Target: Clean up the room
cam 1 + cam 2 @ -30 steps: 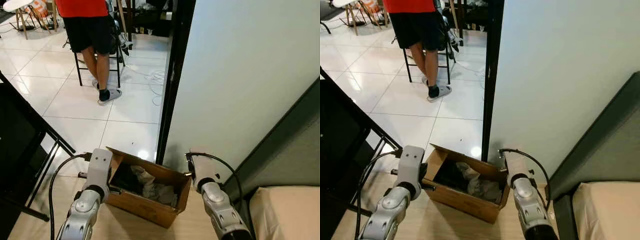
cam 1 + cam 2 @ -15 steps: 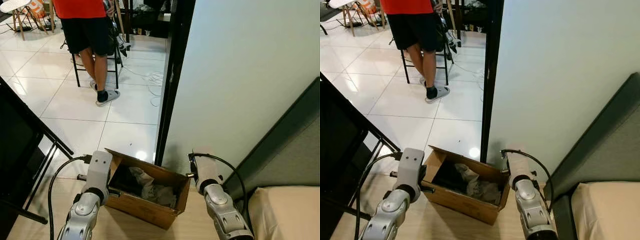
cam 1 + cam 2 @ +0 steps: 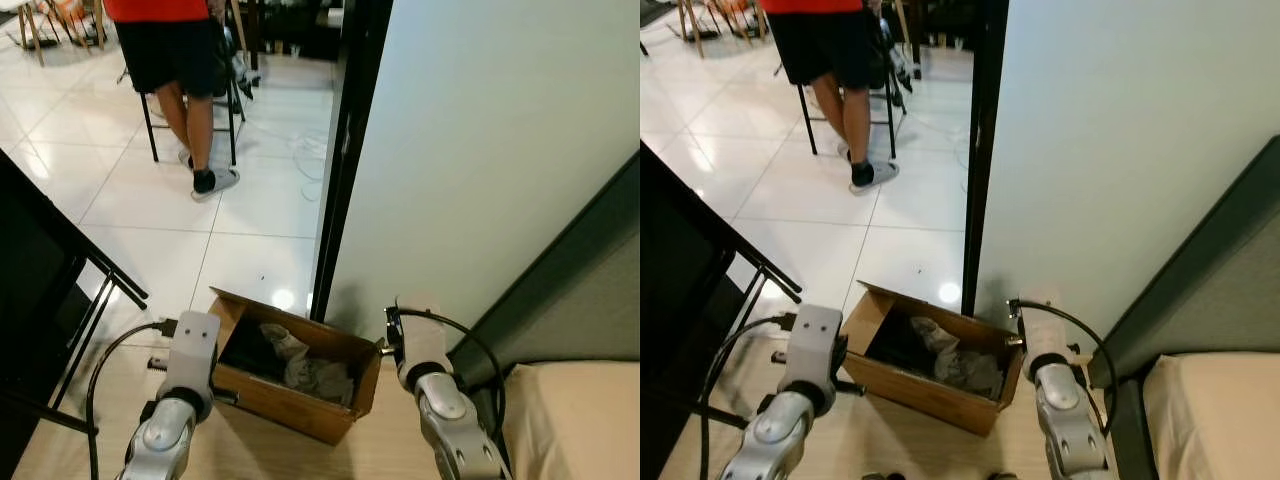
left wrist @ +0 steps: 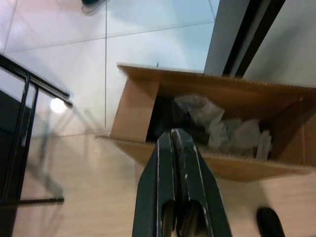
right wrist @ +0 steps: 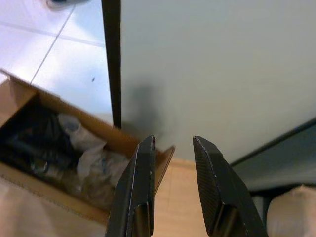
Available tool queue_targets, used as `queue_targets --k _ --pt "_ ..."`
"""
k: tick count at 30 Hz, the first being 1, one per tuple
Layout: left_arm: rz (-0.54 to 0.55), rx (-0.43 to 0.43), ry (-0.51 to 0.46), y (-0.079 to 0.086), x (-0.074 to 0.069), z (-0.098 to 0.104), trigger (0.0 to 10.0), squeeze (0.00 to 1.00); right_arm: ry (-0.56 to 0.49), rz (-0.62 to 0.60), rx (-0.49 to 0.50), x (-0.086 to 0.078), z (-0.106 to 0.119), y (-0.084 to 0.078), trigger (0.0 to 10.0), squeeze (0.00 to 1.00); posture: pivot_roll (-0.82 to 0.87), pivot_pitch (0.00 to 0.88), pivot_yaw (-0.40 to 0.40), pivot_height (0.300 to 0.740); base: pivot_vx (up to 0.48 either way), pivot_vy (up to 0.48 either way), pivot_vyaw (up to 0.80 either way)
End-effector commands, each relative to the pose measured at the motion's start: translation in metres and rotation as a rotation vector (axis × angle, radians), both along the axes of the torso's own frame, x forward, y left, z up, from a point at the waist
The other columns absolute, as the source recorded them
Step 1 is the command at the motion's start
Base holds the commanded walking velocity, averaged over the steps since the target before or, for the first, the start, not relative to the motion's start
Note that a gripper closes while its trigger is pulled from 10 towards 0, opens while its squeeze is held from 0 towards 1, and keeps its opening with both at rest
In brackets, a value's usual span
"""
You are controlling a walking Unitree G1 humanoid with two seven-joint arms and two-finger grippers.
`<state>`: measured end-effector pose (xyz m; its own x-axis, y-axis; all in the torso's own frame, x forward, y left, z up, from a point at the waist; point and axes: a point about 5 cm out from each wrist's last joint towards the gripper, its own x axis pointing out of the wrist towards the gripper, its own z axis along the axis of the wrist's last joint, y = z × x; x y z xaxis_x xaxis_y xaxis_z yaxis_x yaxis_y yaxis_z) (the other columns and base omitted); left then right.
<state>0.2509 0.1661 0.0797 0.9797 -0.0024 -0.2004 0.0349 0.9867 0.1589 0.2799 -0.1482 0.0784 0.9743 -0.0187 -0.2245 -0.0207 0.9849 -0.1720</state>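
Cardboard box (image 3: 292,378) sits open on the wood floor (image 3: 865,435) at the doorway, holding crumpled pale paper and dark items (image 4: 217,129).

Left tool (image 4: 176,143) fingers pressed together, empty, poised over the box's near wall. Right tool (image 5: 172,148) fingers apart, empty, above the box's far corner beside the wall (image 3: 480,150).

Risks, as judged:
- Box stands close to the black door frame (image 3: 337,160); a nudge could jam it against it.
- A person (image 3: 185,60) stands by a chair on the white tiles (image 3: 130,200) beyond; cables trail there.

Bed edge (image 3: 575,420) on the robot's right, black rack (image 3: 40,300) on its left.
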Motion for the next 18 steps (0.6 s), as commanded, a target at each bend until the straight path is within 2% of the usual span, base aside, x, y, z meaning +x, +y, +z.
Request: queue_targets --k 1,8,18 --pt "-0.009 0.019 0.021 0.004 -0.005 -0.002 10.0 0.00 0.017 -0.024 0.007 -0.005 -0.002 -0.002 10.0 0.00 0.01 0.338 -0.013 0.740 0.000 0.000 0.00" --pt "0.008 0.034 0.003 0.012 0.005 0.002 10.0 0.00 0.012 -0.033 -0.001 0.005 0.003 -0.003 10.0 0.00 -0.01 0.297 -0.019 0.740 0.000 0.000 0.00" --pt "0.007 0.020 0.014 0.005 0.004 -0.002 10.0 0.00 0.046 -0.026 -0.002 0.007 0.000 -0.002 10.0 0.00 -0.02 0.239 -0.027 0.740 0.000 0.000 0.00"
